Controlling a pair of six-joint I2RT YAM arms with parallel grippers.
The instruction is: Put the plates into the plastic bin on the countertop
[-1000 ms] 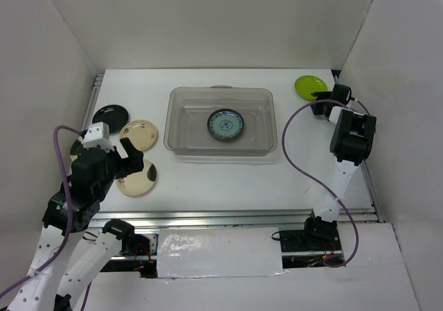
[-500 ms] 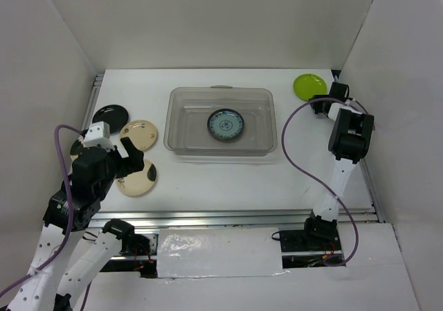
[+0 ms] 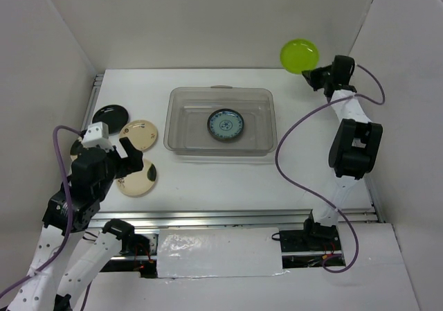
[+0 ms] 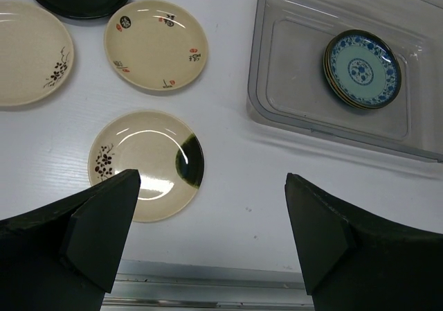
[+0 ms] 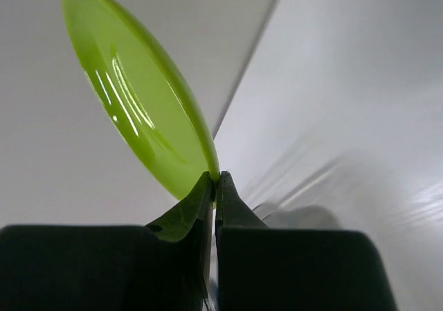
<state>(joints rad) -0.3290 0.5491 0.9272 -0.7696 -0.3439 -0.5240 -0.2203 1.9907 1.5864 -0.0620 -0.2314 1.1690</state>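
Note:
My right gripper (image 3: 313, 74) is shut on the rim of a lime green plate (image 3: 299, 55), held in the air above the back right corner of the countertop (image 3: 228, 179); the wrist view shows the plate (image 5: 138, 96) pinched at its edge by my right gripper (image 5: 214, 181). The clear plastic bin (image 3: 181, 145) sits at the middle with a teal-patterned plate (image 3: 225, 125) inside. On the left lie a black plate (image 3: 109, 113), a cream plate (image 3: 143, 132) and a cream plate with a black patch (image 3: 142, 180). My left gripper (image 4: 211, 238) hangs open above the front left.
White walls enclose the table on the back and both sides. A metal rail (image 3: 235, 218) runs along the front edge. The left wrist view shows another cream plate (image 4: 28, 61) at far left. A purple cable (image 3: 291, 155) loops from the right arm.
The right gripper closed on the lime green plate's rim and lifted it off the countertop, up and toward the back. The left arm stayed still.

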